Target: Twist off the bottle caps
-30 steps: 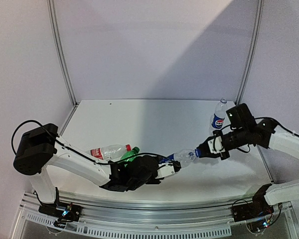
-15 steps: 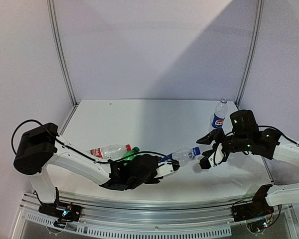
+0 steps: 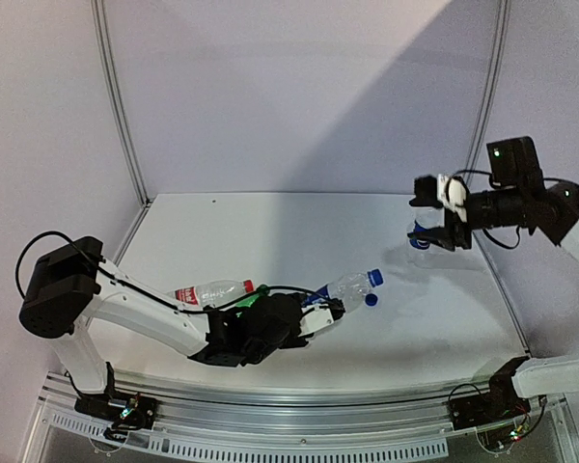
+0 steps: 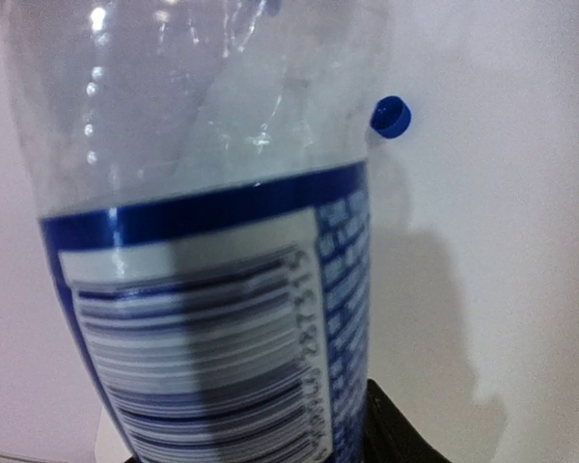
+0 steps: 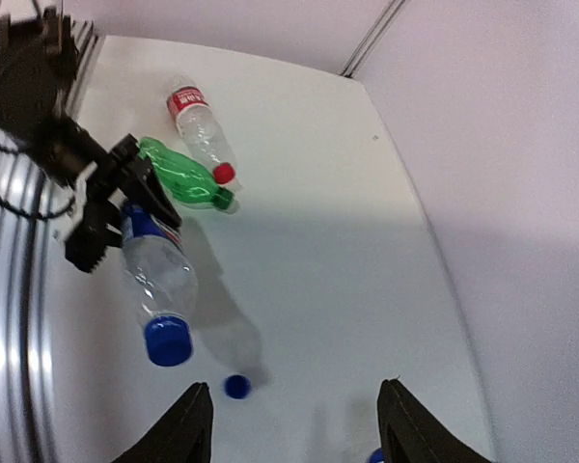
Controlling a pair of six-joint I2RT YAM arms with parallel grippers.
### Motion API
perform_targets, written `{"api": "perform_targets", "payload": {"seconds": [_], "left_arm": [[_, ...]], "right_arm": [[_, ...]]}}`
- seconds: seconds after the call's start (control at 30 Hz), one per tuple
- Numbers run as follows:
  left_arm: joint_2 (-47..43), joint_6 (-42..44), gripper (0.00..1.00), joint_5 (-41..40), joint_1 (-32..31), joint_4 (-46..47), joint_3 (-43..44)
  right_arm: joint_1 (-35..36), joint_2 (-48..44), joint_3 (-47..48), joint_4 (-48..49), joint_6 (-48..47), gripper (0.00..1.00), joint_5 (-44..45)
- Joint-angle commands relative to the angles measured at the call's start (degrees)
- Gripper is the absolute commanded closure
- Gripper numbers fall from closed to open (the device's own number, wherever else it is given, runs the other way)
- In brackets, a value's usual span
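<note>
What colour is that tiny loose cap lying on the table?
Blue; the loose cap shows best in the left wrist view.

From above, the Pepsi bottle point(image 3: 417, 243) at the far right is mostly hidden behind the right gripper point(image 3: 427, 213). The left arm point(image 3: 154, 313) largely covers the green bottle point(image 3: 258, 292). In the left wrist view the blue-label bottle point(image 4: 212, 241) is cut off at 2 edges and its small print is blurred. Of the left gripper point(image 3: 322, 310), that view shows only 1 dark corner at the bottom edge. In the right wrist view a blue scrap point(image 5: 374, 455) is cut off by the bottom edge, too little to identify.
</note>
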Motion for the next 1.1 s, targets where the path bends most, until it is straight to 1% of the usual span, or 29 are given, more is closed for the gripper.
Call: {"api": "perform_targets", "payload": {"seconds": [0.0,0.13,0.33,0.57,0.77,1.07], "left_arm": [[-0.06,2.22,0.53,-5.17,0.31,4.22,-0.82],[1.1,4.94,0.53,-8.29,-0.12,6.82,-0.92],[1.62,6.37,0.53,-9.35,-0.36,8.36,-1.02],[1.48,6.68,0.53,-9.48,-0.52,8.55,-1.06],[1.78,6.62,0.53,-9.24,-0.53,8.55,-0.93],[1.87,6.51,0.53,-8.88,-0.53,8.48,-0.84]], "right_arm": [[-2.84,15.04,9.75,-18.89,25.54,0.41,-11.68],[-3.33,24.03,13.95,-27.25,28.35,0.4,-19.07],[-3.38,31.22,12.84,-30.37,32.67,0.36,-29.6],[-3.31,33.39,13.49,-30.21,32.7,0.37,-31.52],[-3.38,34.24,13.94,-29.71,32.95,0.48,-31.09],[-3.36,35.38,15.6,-29.36,33.36,0.55,-31.3]]}}
